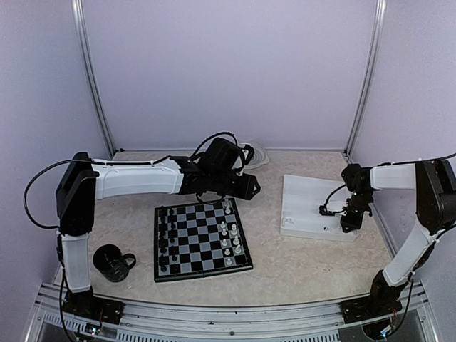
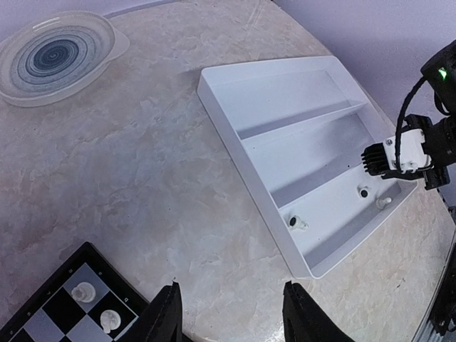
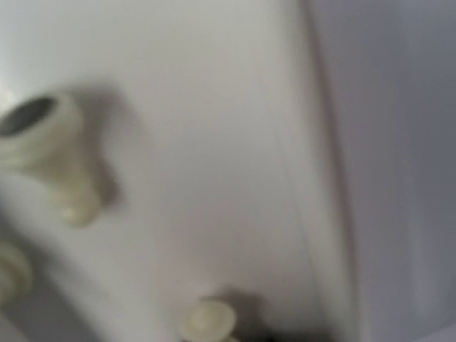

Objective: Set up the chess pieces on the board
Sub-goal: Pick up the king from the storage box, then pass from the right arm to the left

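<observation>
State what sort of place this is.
Probably a robotics lab test cell: plain lilac panel walls on aluminium corner posts, white-and-black left robot arm and right robot arm bolted to a slotted metal rail, a marbled tabletop bearing a black-and-grey checkered chessboard.

Soft even light, faint shadows, top view sharp, right wrist view badly blurred

The flat square chessboard (image 1: pixel 196 239) is showing black and grey-white checks inside a black border. Tiny white plastic chessmen (image 1: pixel 229 239) are gleaming along its right edge, tiny black plastic chessmen (image 1: pixel 166 239) darkening its left. The stone-look tabletop (image 1: pixel 285 263) is showing beige marbling; the rectangular plastic tray (image 2: pixel 285 107) is glaring white.
</observation>
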